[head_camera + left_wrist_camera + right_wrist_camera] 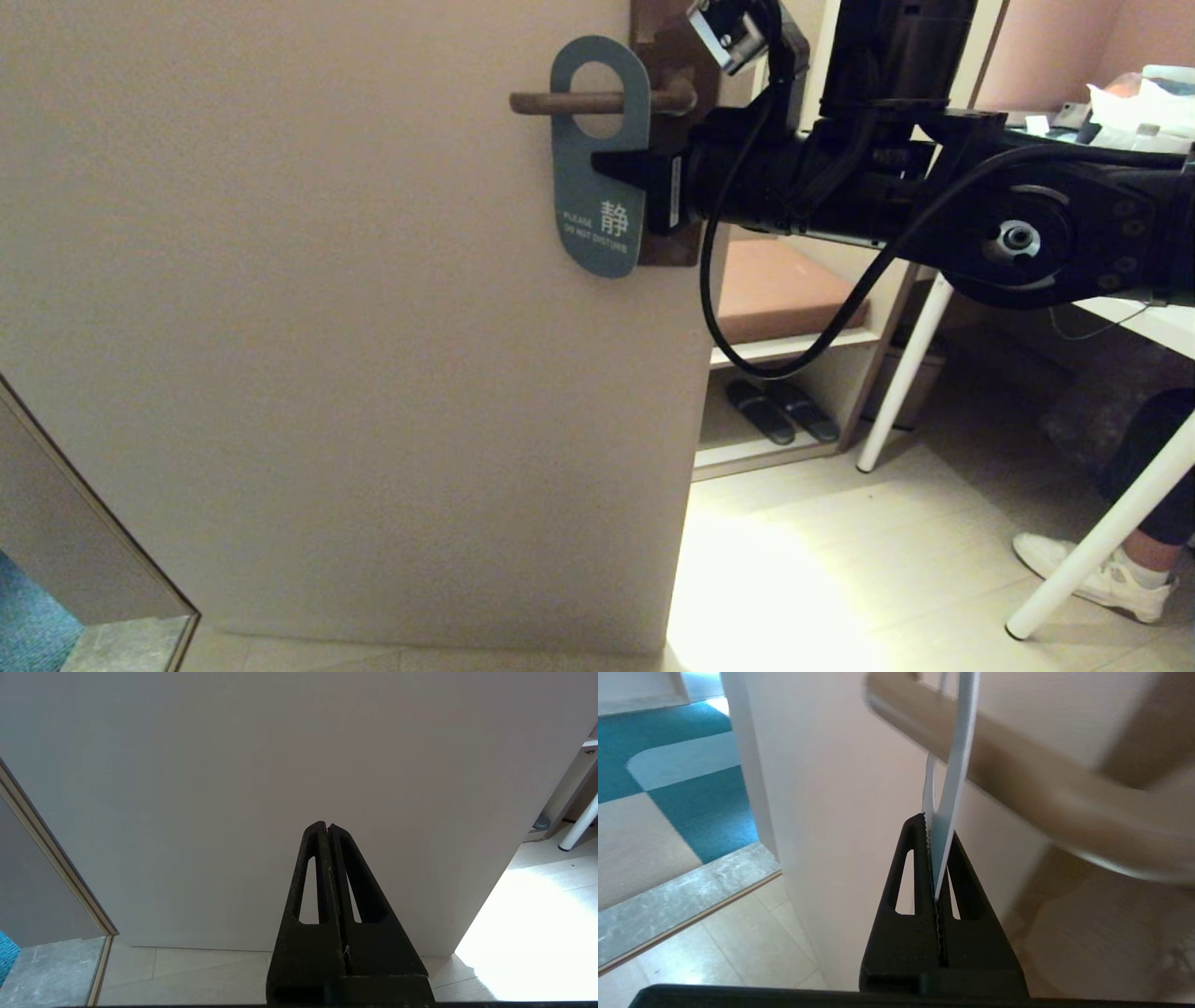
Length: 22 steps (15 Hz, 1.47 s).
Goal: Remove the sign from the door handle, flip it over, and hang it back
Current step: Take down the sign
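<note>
The sign (597, 201) hangs on the door handle (551, 103) with its blue-grey "DO NOT DISTURB" face toward me; the lever passes through its oval hole. The handle sits on a dark brown backplate (677, 56) at the door's right edge. My right gripper (611, 168) reaches in from the right and is shut on the sign's right edge, just below the lever. In the right wrist view the sign (948, 812) shows edge-on, pinched between the fingers of the gripper (937, 828), under the blurred handle (1017, 779). My left gripper (326, 827) is shut and empty, low before the door.
The pale door (355, 327) fills the left and middle. Right of it stand a shelf with a brown cushion (784, 289) and slippers (780, 411), white table legs (901, 373), and a person's foot (1092, 574). A door frame (103, 532) is at the lower left.
</note>
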Motion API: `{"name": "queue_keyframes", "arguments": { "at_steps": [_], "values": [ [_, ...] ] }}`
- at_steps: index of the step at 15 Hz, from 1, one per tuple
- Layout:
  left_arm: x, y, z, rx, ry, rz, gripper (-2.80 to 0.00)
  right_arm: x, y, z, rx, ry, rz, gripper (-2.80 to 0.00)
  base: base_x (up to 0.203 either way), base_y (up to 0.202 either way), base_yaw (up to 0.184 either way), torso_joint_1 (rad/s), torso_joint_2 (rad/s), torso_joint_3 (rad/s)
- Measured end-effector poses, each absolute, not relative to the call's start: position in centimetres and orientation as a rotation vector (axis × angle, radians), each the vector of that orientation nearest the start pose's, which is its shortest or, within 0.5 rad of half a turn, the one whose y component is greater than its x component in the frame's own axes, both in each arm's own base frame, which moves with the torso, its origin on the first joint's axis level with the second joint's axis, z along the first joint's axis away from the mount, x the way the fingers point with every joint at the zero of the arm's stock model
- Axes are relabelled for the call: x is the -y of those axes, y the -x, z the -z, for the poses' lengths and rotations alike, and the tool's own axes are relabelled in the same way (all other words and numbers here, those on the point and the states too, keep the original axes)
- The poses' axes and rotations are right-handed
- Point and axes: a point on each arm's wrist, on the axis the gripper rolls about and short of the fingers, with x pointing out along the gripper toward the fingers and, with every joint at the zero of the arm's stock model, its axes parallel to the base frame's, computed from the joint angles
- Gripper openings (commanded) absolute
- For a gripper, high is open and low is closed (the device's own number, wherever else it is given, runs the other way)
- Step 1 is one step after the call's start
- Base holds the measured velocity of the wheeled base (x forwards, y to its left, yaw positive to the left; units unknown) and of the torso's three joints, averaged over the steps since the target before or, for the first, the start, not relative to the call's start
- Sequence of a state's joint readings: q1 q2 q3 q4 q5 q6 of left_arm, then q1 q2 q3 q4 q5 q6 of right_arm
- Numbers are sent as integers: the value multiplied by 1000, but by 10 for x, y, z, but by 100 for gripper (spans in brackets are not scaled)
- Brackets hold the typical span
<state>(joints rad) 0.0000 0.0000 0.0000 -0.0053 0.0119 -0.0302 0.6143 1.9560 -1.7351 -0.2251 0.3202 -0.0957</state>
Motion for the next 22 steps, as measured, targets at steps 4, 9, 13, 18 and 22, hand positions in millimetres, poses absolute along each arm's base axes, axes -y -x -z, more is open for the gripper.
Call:
{"name": "queue_keyframes", "arguments": {
  "at_steps": [4, 9, 13, 18, 22],
  "values": [
    [0, 23, -76, 6, 30, -12, -280, -251, -325, -311, 53, 87, -908, -280, 0, 0, 0, 0, 0, 0],
    [0, 23, -76, 6, 30, -12, -280, -270, -318, -305, 21, 59, -818, -280, 0, 0, 0, 0, 0, 0],
    [0, 23, -76, 5, 30, -12, -280, -285, -308, -302, -10, 10, -737, -280, 0, 0, 0, 0, 0, 0],
    [0, 23, -76, 6, 30, -12, -280, -303, -298, -304, -11, -51, -680, -280, 0, 0, 0, 0, 0, 0],
    [0, 23, -76, 6, 30, -11, -280, -312, -301, -307, 13, -66, -684, -280, 0, 0, 0, 0, 0, 0]
  ]
}}
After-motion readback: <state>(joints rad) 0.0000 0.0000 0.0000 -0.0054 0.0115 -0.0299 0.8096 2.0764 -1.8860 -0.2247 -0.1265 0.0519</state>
